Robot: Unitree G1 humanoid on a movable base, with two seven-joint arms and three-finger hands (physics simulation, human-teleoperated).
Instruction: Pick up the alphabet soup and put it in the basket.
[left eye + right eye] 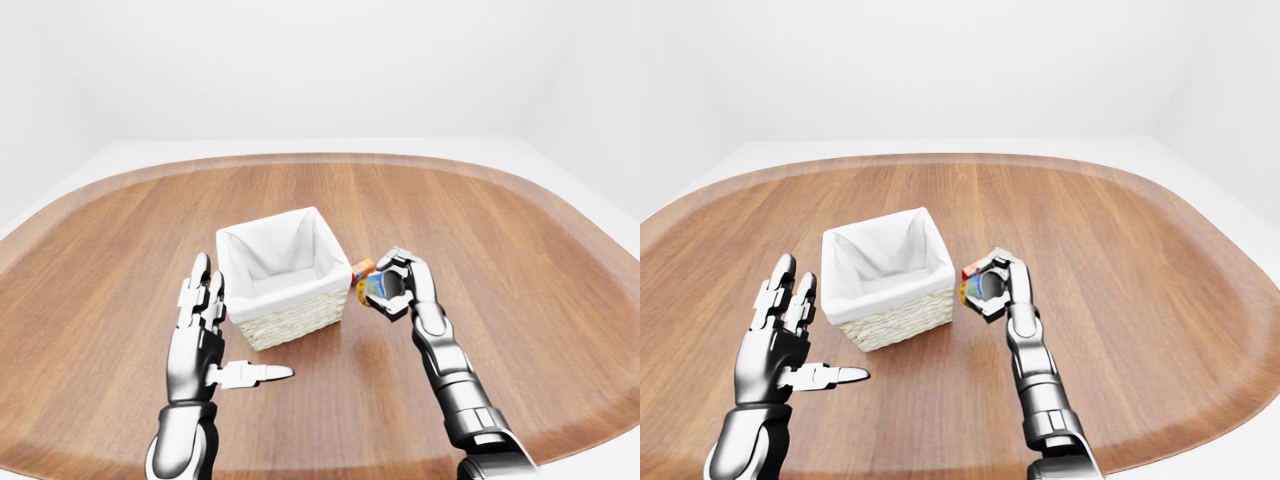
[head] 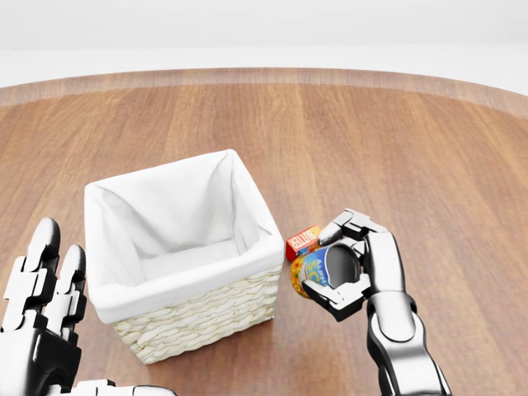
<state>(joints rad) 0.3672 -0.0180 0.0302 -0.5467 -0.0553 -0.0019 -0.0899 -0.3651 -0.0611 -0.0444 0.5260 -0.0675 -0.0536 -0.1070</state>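
tabletop (image 1: pixel 520 260) of brown wood grain, rounded at its corners, is being shown across most of each view, with pale walls and floor being seen beyond its edge. basket (image 2: pixel 196 318), woven of pale wicker and lined with white cloth folded over its rim, is being seen standing upright on the wood near the middle of the table, its inside being shown as bare lining. left hand (image 1: pixel 200 330) is being held just to the left of the basket in the left-eye view, apart from it, with fingers (image 1: pixel 198 285) being stretched upward and the thumb being pointed out sideways toward the right; the hand is released and nothing is being gripped by it. right hand (image 2: pixel 351 272) is being held just to the right of the basket in the head view, near the basket's right corner, and is being clenched round the alphabet soup (image 2: pixel 309 260). this can is being held tilted, its blue and yellow label end being turned toward the basket and its dark round end being faced toward the camera, with fingers being wrapped above and below it. whether the can is being touched by the basket wall cannot be told, though it is being held outside the rim, not within
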